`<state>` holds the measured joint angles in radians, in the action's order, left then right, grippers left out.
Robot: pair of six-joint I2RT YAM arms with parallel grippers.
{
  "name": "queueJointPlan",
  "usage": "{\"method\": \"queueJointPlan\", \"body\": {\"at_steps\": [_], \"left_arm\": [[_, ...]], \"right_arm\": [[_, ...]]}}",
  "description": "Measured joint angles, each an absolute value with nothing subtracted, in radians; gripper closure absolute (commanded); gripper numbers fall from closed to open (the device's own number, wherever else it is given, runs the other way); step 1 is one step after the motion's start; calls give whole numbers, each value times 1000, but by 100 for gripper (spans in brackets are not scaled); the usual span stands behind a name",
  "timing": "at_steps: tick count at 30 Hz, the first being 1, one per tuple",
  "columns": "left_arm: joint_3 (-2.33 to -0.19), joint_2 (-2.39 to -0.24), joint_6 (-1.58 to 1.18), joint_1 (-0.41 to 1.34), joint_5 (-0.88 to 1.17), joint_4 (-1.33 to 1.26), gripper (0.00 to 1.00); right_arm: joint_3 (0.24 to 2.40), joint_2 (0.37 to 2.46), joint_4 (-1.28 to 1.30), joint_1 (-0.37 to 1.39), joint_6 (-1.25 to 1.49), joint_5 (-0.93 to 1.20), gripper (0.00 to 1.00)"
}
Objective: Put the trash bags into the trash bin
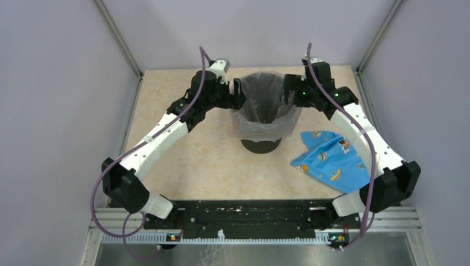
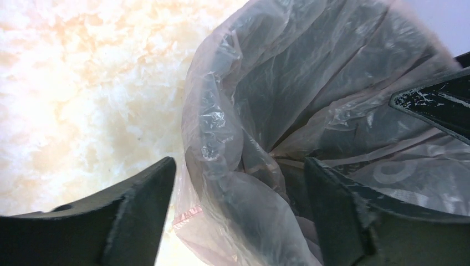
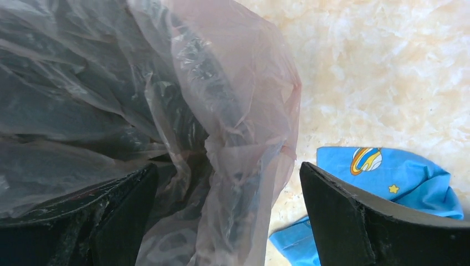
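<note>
The black trash bin (image 1: pixel 260 145) stands at mid-table, lined with a translucent pale-pink trash bag (image 1: pixel 265 119) whose edge is folded down over the rim. My left gripper (image 1: pixel 238 94) is at the bin's left rim and my right gripper (image 1: pixel 288 91) is at its right rim. In the left wrist view the left gripper (image 2: pixel 238 163) is open and straddles the bag-covered rim (image 2: pixel 221 138). In the right wrist view the right gripper (image 3: pixel 228 166) is also open, with the crinkled film (image 3: pixel 238 111) hanging loose between its fingers.
A blue printed cloth (image 1: pixel 332 160) lies flat on the table to the right of the bin, under the right forearm; it also shows beside the right finger (image 3: pixel 388 177). Grey walls enclose the beige tabletop (image 1: pixel 183 160).
</note>
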<state>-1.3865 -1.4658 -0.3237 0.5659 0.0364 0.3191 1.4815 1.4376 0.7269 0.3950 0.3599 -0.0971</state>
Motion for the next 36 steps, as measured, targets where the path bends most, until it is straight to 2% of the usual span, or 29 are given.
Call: {"method": "queueJointPlan", "body": {"at_steps": [12,20,36], "left_arm": [[-1374,-1230,-306,566,55,313,2],[-1269,-1094,-300,566,78,308,2],[-1164,-1029,-316,566,24,328,2]], "right_arm": [[1491,1220,710,395,348,-94,1],[1437,1051,648,395,348,-98,1],[1269,886,604,395,349,-107,1]]}}
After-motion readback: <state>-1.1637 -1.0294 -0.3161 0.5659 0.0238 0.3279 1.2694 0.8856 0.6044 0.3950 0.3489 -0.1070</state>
